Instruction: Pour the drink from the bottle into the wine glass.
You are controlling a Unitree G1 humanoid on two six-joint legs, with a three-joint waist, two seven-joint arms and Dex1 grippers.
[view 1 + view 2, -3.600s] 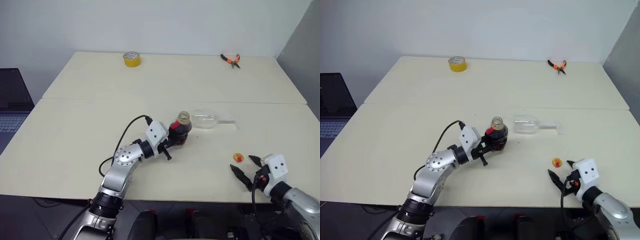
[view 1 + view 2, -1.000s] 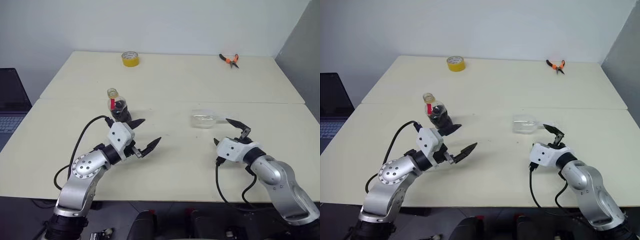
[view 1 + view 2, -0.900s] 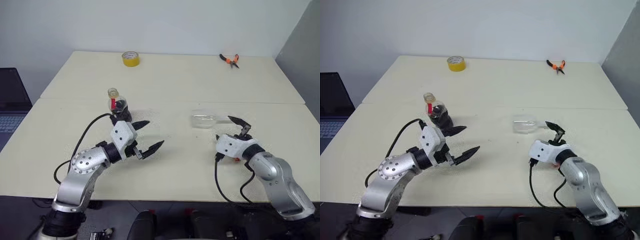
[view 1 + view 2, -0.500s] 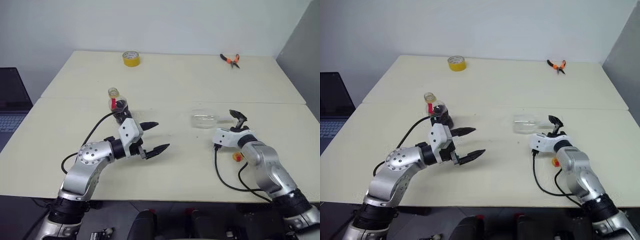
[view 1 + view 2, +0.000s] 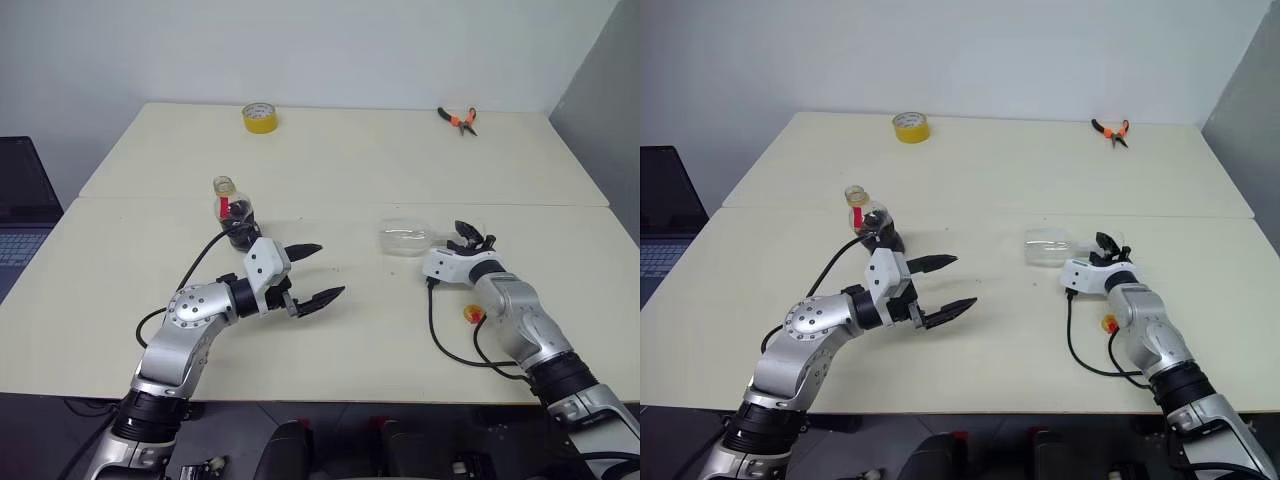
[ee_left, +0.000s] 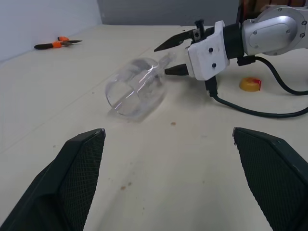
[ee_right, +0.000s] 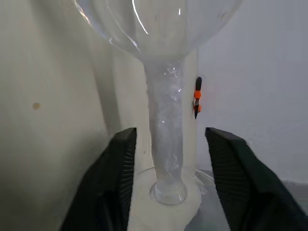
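Righting the fallen wine glass: right gripper (image 7: 166, 144) set about the stem.

Its two fingers stood narrowed either side of the stem of the wine glass (image 5: 405, 239), which lay on its side on the table (image 5: 400, 160); whether the pads already pressed the stem could not be told. Left gripper (image 5: 313, 274) hung wide and empty above the table, between the glass and the bottle (image 5: 233, 212). The bottle stood upright and uncapped, well apart from the glass, with the drink (image 5: 238, 225) dark in its belly. A yellow cap (image 5: 468, 313) lay beside the right forearm. Judged step: securing the glass. Next move called for a firm close on the stem, then standing the glass on its foot before any pour.
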